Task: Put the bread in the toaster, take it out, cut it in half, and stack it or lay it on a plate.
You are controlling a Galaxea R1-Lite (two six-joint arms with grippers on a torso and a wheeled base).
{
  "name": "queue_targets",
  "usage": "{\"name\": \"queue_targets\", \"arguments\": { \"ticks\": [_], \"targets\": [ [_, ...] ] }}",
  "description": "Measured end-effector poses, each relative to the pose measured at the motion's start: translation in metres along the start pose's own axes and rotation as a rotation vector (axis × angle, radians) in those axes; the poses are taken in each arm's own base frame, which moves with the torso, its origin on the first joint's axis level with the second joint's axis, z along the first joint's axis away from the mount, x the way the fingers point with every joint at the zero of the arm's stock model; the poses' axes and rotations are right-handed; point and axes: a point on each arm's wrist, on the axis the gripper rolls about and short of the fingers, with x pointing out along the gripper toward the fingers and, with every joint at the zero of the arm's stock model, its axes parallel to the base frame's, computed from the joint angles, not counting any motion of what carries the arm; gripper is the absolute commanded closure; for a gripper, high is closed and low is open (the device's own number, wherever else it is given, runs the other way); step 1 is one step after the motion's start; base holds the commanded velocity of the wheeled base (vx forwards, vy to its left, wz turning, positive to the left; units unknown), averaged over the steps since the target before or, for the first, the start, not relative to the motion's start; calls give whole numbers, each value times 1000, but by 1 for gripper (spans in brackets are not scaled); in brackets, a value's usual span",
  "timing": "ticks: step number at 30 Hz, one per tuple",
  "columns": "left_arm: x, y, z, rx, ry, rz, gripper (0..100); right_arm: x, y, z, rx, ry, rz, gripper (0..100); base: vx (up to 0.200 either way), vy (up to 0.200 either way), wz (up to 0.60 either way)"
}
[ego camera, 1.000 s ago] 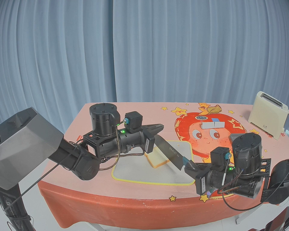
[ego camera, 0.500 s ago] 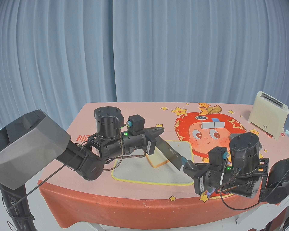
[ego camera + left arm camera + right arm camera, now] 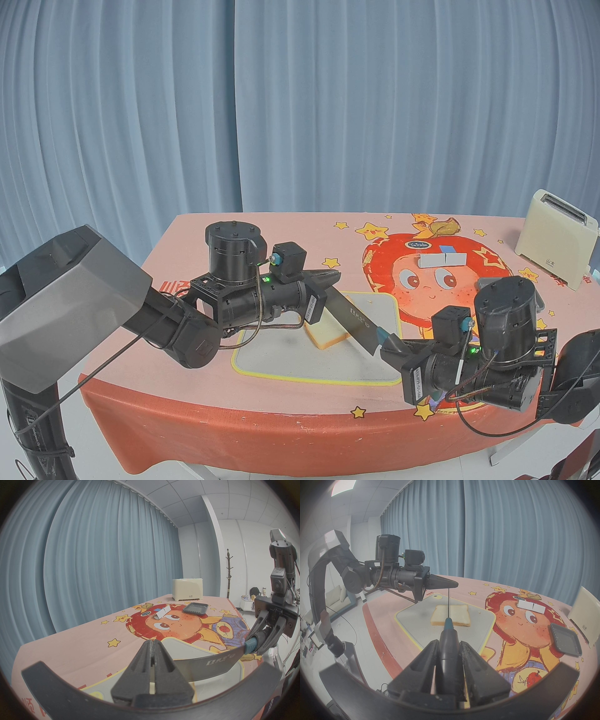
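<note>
A slice of bread [image 3: 325, 336] [image 3: 450, 615] lies flat on the pale, yellow-rimmed cutting board [image 3: 281, 356] [image 3: 415, 617]. My right gripper [image 3: 389, 342] [image 3: 449, 648] is shut on the handle of a knife [image 3: 350, 315] [image 3: 212, 664]. The blade slants up over the bread, edge down, toward my left gripper. My left gripper [image 3: 331, 276] [image 3: 152, 655] [image 3: 450, 583] is shut on nothing. It hovers above the bread's far side, beside the blade's tip.
A cream toaster [image 3: 556, 237] [image 3: 187, 589] stands at the far right corner of the table. A dark tray [image 3: 565, 639] [image 3: 195, 608] lies between it and the board, partly behind my right arm. A small white tag [image 3: 442, 259] sits on the cartoon tablecloth.
My left arm has shifted right toward the board, its shut gripper dropping slightly. The right arm has edged left a little with the knife. The bread has not moved.
</note>
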Motion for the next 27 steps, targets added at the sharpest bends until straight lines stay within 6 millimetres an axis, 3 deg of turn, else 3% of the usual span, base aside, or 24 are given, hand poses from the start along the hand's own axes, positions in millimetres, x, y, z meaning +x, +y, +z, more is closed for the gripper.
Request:
{"name": "queue_targets", "arguments": {
  "ticks": [14, 27],
  "targets": [
    [1, -2, 10, 21, -24, 2, 100, 1, 0, 7, 7, -21, -1, 100, 0, 0, 0],
    [4, -2, 5, 38, -12, 12, 100, 6, 1, 6, 6, -10, -1, 100, 0, 0, 0]
  ]
}}
